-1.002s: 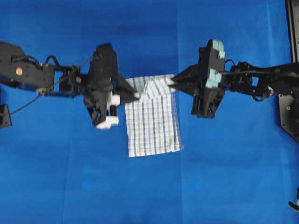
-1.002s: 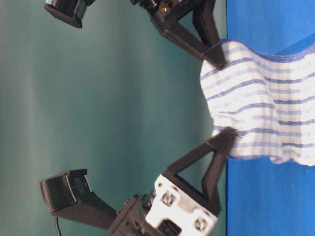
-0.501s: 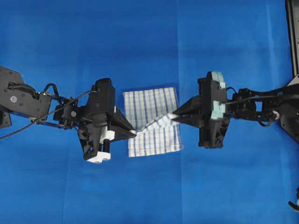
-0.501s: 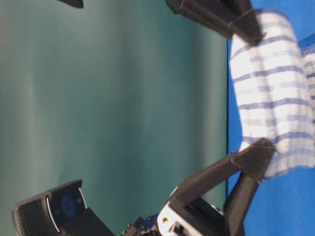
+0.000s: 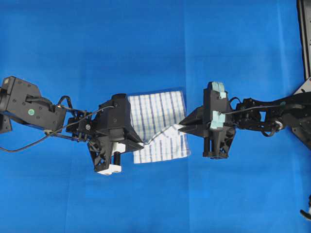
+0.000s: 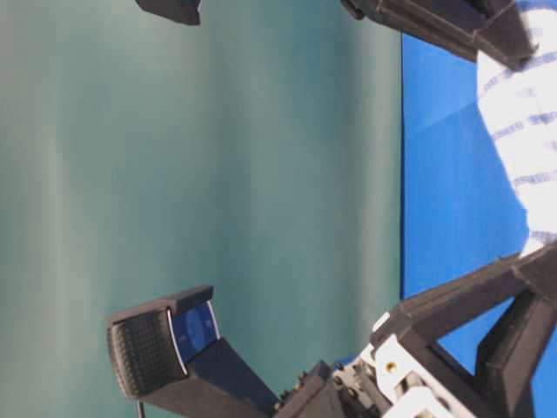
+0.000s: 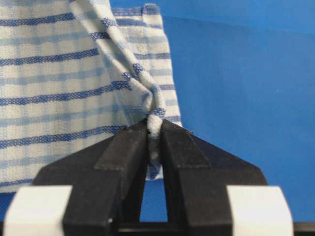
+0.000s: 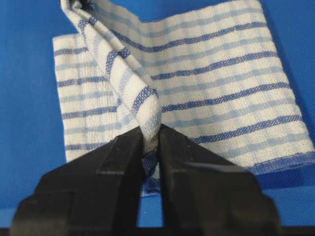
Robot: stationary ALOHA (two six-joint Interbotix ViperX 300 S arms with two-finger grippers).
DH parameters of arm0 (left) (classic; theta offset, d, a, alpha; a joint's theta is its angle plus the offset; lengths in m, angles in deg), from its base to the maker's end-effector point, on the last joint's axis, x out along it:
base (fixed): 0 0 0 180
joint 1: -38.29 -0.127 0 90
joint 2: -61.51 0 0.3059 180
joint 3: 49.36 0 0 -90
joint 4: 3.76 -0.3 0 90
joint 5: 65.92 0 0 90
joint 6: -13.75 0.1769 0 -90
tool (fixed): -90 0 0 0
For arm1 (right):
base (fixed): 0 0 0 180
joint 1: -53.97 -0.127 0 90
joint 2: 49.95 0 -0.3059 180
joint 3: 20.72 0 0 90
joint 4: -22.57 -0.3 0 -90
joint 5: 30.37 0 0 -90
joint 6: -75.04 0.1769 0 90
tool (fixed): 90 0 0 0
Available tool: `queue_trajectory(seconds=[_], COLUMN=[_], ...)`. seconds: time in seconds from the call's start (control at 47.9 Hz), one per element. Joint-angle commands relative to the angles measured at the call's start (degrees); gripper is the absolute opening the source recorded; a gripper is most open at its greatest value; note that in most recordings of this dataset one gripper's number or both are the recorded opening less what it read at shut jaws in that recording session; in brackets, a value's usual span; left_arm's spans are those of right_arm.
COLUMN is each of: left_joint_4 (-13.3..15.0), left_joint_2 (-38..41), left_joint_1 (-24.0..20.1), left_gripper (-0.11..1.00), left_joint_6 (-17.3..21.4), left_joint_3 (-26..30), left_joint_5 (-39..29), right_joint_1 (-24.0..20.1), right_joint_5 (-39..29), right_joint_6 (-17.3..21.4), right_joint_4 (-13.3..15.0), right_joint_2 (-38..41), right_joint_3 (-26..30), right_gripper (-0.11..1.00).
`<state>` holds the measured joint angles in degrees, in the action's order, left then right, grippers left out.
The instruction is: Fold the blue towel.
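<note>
Both grippers have carried the towel's [image 5: 158, 124] held edge from the far end, up in the overhead view, down toward the near end; one second ago the cloth hung long and single below them, and now its far part lies flat doubled on the table cover [image 5: 146, 48].

Key relation: held edge runs left to right between the two grippers, sagging slightly. It sits over the towel's near half, not yet at the near hem. That hem lies just below the line between the grippers in the overhead view. Each arm has its own corner; neither is nearer.

Left gripper [image 7: 154, 142]: jaws narrow, pinched on a twisted corner of towel, cloth bunched between the fingertips [image 7: 130, 147]. Overhead, it sits at the towel's left edge [image 5: 139, 142].

Right gripper [image 8: 150, 142]: jaws narrow, a folded ridge of towel between them, fingertips [image 8: 125, 150] touching cloth on both sides. Overhead, it sits at the right edge [image 5: 181, 126]. Whether the grip is firm or just loosening I cannot tell.

Towel: centre of table between the arms, stripes running lengthwise, lower layer flat, upper layer draped from the held corners.

Judgement: fold mostly laid; what remains is to bring the held edge to the near hem, then let go.
</note>
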<state>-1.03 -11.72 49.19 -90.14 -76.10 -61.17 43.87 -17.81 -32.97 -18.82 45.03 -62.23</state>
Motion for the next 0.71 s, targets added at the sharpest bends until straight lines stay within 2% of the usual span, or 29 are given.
queue_trajectory(seconds=[0.0, 0.063, 0.104, 0.25, 0.313, 0.376, 0.438, 0.689], left_joint_4=[0.0, 0.0, 0.0, -0.1, -0.1, -0.1, 0.0, -0.4], left_joint_2=[-1.1, -1.2, -1.6, -3.6, -4.7, -5.9, -6.5, -9.1], left_joint_1=[0.4, 0.4, 0.4, 0.8, 1.0, 1.1, 1.1, -0.2], left_gripper=[0.07, 0.08, 0.14, 0.54, 0.71, 0.86, 0.92, 0.90], left_joint_6=[0.0, 0.0, -0.1, 0.1, 0.1, 0.2, 0.4, 1.5], left_joint_3=[0.2, 0.1, 0.1, 0.2, 0.1, -0.1, -0.4, -0.7], left_joint_5=[0.2, 0.2, -0.1, -2.5, -3.6, -4.5, -5.2, -8.5], right_joint_1=[0.0, 0.0, 0.0, 0.0, 0.0, 0.0, 0.0, 0.7], right_joint_5=[0.0, -0.3, -0.4, -0.4, -0.4, -0.4, -0.4, -0.4], right_joint_6=[-0.1, -0.1, -0.1, -0.1, -0.4, -0.7, -1.0, -1.3], right_joint_4=[-0.1, -0.2, -0.2, -0.2, -0.1, 0.0, 0.1, 2.7], right_joint_2=[-0.6, -0.6, -0.6, -1.1, -1.7, -2.7, -4.2, -10.5], right_joint_3=[0.9, 0.9, 1.0, 0.9, 0.8, 0.5, 0.3, -1.8], right_gripper=[0.11, 0.22, 0.33, 0.77, 0.90, 0.92, 0.89, 0.87])
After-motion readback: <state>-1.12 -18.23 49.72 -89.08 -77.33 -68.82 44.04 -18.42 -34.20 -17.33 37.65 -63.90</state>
